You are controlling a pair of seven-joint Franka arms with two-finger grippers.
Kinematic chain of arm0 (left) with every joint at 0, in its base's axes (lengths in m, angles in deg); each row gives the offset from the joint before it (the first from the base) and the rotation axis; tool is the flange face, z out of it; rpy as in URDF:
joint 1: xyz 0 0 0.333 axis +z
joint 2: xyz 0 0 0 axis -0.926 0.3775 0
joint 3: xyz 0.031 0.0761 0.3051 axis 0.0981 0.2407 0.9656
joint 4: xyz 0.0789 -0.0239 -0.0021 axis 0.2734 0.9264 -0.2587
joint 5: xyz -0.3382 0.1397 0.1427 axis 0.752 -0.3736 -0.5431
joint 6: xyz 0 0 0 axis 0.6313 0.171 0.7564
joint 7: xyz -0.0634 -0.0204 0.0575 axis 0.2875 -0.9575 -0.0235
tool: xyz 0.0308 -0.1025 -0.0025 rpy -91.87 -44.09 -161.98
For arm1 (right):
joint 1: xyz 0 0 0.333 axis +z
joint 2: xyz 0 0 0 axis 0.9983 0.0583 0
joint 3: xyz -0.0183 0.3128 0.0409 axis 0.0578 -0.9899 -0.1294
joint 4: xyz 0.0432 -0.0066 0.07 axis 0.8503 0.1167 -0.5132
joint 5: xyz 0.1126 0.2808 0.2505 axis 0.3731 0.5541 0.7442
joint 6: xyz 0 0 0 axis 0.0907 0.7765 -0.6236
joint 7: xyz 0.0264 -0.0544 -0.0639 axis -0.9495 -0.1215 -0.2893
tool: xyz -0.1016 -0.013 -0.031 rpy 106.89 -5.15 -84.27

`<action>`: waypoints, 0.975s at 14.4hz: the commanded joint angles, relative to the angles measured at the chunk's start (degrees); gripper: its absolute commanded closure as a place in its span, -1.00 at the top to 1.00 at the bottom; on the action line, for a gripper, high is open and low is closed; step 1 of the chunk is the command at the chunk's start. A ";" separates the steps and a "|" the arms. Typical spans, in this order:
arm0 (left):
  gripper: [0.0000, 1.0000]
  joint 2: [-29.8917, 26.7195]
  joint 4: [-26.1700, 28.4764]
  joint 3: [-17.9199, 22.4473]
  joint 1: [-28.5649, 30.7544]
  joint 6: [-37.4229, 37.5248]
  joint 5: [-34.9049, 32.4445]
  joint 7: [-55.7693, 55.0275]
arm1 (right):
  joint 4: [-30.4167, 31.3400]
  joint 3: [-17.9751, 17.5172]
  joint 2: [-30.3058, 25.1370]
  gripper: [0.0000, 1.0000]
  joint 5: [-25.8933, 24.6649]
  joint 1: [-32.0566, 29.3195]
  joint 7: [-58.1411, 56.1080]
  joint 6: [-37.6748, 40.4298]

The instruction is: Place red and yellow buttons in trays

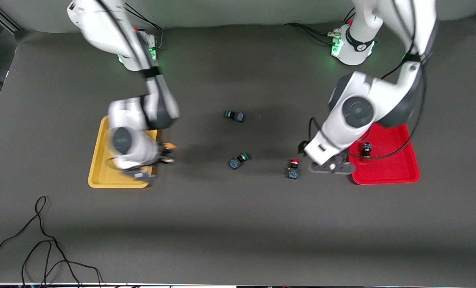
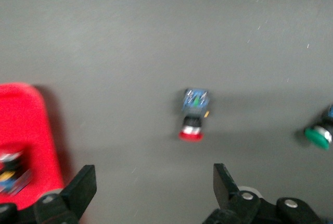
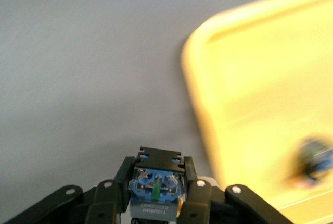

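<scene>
My right gripper (image 1: 165, 155) is shut on an orange-yellow-capped button (image 1: 167, 148), held well above the table beside the yellow tray (image 1: 99, 160). Its blue base shows between the fingers in the right wrist view (image 3: 156, 187). The yellow tray (image 3: 260, 94) holds a blurred button (image 3: 312, 164). My left gripper (image 1: 330, 167) is open and empty, raised between the red tray (image 1: 386, 168) and a red-capped button (image 1: 293, 168) lying on the table. That button (image 2: 193, 114) lies ahead of the open left gripper (image 2: 154, 193). The red tray (image 2: 26, 125) holds one button (image 1: 366, 149).
Two green-capped switches lie mid-table, one (image 1: 234, 116) nearer the robots' bases and one (image 1: 238, 161) beside the red-capped button; the latter shows in the left wrist view (image 2: 318, 133). Black cables (image 1: 41, 248) lie at the table's front corner toward the right arm's end.
</scene>
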State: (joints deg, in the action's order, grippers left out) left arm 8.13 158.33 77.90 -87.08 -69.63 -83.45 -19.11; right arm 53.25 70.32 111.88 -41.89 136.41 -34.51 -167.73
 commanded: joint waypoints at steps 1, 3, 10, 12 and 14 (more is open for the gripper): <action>1.00 8.86 -3.85 1.02 -2.01 -7.12 -0.88 -1.88 | 2.08 1.36 1.96 -0.74 1.82 -4.72 -12.09 -2.75; 1.00 12.73 -3.85 1.19 -3.50 -11.36 -0.97 -3.36 | 2.26 1.27 5.21 -0.71 8.10 -10.08 -23.32 -4.79; -0.21 16.26 -3.67 1.37 -5.27 -13.05 -1.58 -7.94 | 2.00 1.62 9.10 1.00 17.91 -11.34 -31.38 -5.23; -0.60 16.27 -3.58 1.37 -5.27 -12.78 -1.58 -9.07 | 1.91 2.32 7.35 1.00 17.47 -11.08 -31.21 -4.71; -0.67 15.92 -3.85 1.37 -5.18 -12.00 -1.58 -9.52 | 1.82 4.78 3.31 1.00 16.16 -10.03 -31.21 -3.57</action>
State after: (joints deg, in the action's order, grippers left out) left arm 24.06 155.65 78.26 -91.16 -83.08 -83.98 -26.32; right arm 54.46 72.68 120.34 -25.44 125.24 -64.92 -172.99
